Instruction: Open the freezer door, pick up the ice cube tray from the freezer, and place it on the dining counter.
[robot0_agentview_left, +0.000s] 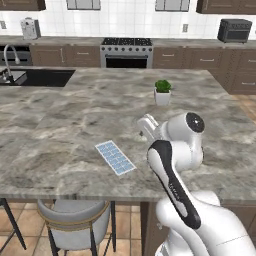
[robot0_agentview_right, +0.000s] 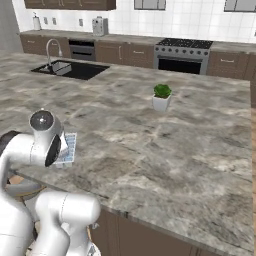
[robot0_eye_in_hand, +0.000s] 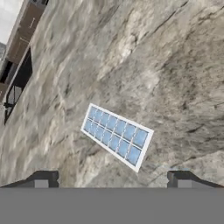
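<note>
The ice cube tray, a flat white rectangle with a grid of pale-blue cells, lies on the dining counter near its front edge. In the right base view my arm's joint partly covers the tray. My gripper hangs above the counter, just right of and behind the tray and apart from it. In the hand view the tray lies whole below, and the gripper stands open with nothing between its fingertips. The freezer and the freezer door are out of view.
A small potted plant stands on the counter behind the gripper. A sink is set into the far left of the counter. A round grey stool stands below the front edge. The stove and dark cabinets line the back wall.
</note>
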